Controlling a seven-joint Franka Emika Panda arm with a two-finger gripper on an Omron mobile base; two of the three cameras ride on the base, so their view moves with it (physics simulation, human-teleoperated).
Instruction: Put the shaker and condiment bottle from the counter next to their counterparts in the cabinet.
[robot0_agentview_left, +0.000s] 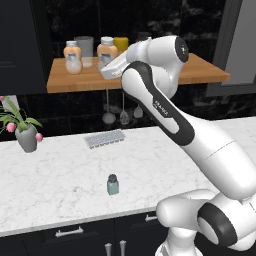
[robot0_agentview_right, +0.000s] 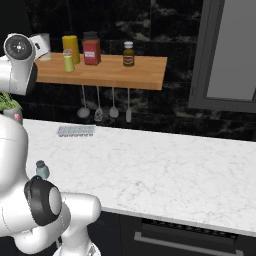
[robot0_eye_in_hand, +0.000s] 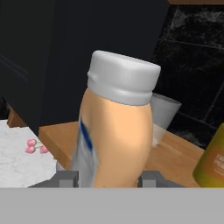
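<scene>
My gripper (robot0_agentview_left: 106, 66) (robot0_eye_in_hand: 109, 179) is shut on the condiment bottle (robot0_agentview_left: 107, 51) (robot0_eye_in_hand: 116, 131), an orange bottle with a white cap, which leans a little over the cabinet shelf (robot0_agentview_left: 80, 80) (robot0_eye_in_hand: 175, 157). Its counterpart, a second orange bottle (robot0_agentview_left: 73, 57), stands just to its left on the shelf. The yellow-green shaker (robot0_agentview_right: 68, 61) with the silver cap stands further right on the plank (robot0_agentview_right: 115, 75). The teal shaker (robot0_agentview_left: 113, 184) (robot0_agentview_right: 42, 169) stands upright on the white marble counter (robot0_agentview_left: 60, 175) near its front edge, far below the gripper.
A grey cup (robot0_agentview_left: 84, 50) (robot0_eye_in_hand: 164, 113) and a yellow canister (robot0_agentview_left: 121, 43) (robot0_eye_in_hand: 214, 162) stand behind the held bottle. A red canister (robot0_agentview_right: 91, 50) and a brown bottle (robot0_agentview_right: 129, 54) share the shelf. Utensils (robot0_agentview_left: 122, 112) hang beneath. A potted plant (robot0_agentview_left: 25, 130) and a grey tray (robot0_agentview_left: 104, 138) sit on the counter.
</scene>
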